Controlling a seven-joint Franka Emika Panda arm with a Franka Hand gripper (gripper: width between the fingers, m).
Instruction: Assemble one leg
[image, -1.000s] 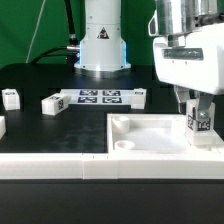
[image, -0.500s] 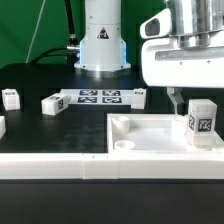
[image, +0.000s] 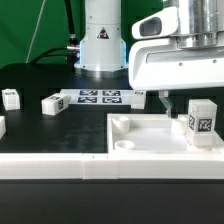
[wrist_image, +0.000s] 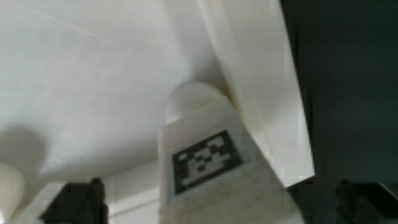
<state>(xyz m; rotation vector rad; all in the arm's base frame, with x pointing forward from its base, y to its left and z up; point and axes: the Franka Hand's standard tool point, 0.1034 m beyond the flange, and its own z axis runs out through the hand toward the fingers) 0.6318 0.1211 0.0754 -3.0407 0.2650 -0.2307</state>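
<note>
A second ago my pincer (wrist_image: 222, 202) was clamped round the leg (image: 202, 120); now it has let go - in the wrist view both fingertips (wrist_image: 79, 201) sit wide apart at the edges with the post between them. The leg stands upright on its own, tag facing the camera, in the corner of the white tray-like tabletop (image: 150, 136) at about three o'clock of the exterior view. I judge the placing done, though I cannot tell whether the post is fully seated or merely resting there. My arm has barely moved from the leg; the hand points straight down, its white body hanging over the tabletop's far rim at about two o'clock - near the leg, no longer touching it. Three spare legs (image: 52, 103) wait on the bench at nine o'clock, beside the marker board (image: 100, 97).
</note>
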